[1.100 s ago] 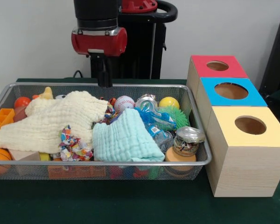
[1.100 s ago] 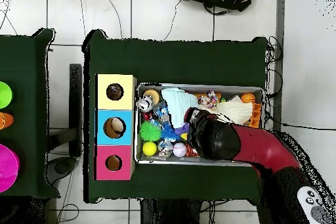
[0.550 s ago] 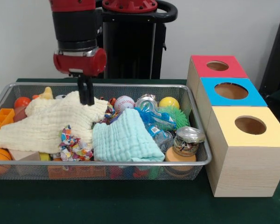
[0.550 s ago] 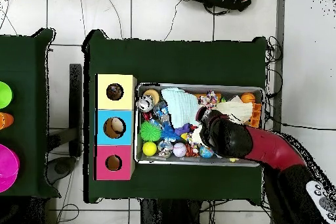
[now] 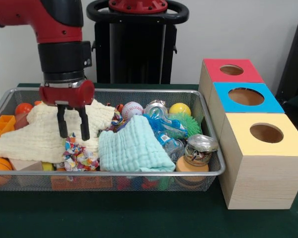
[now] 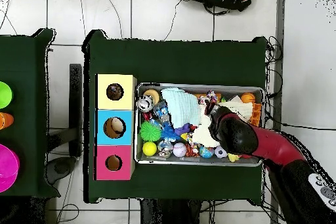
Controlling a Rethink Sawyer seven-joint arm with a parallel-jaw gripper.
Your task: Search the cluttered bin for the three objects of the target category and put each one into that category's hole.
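Observation:
My gripper [image 5: 73,132] is open and hangs just over the cream cloth [image 5: 44,131] in the left part of the wire bin [image 5: 139,173], with nothing between its fingers. A crumpled multicoloured wrapper [image 5: 78,154] lies right below the fingertips. A light blue cloth [image 5: 131,148] lies in the middle of the bin. A baseball [image 5: 132,109], a yellow ball [image 5: 180,109], a green spiky ball [image 5: 186,123] and a jar [image 5: 200,149] lie to the right. From overhead the arm [image 6: 234,134] covers part of the cream cloth [image 6: 244,109].
Three wooden boxes stand right of the bin: red [image 5: 231,70], blue [image 5: 245,96] and yellow [image 5: 266,133], each with a round hole on top. Orange items [image 5: 1,126] fill the bin's left end. More toys are buried under the cloths.
The arm has swung from the bin's back rim toward the front left in the front view and come down over the cream cloth. Its fingers, together before, now stand apart.

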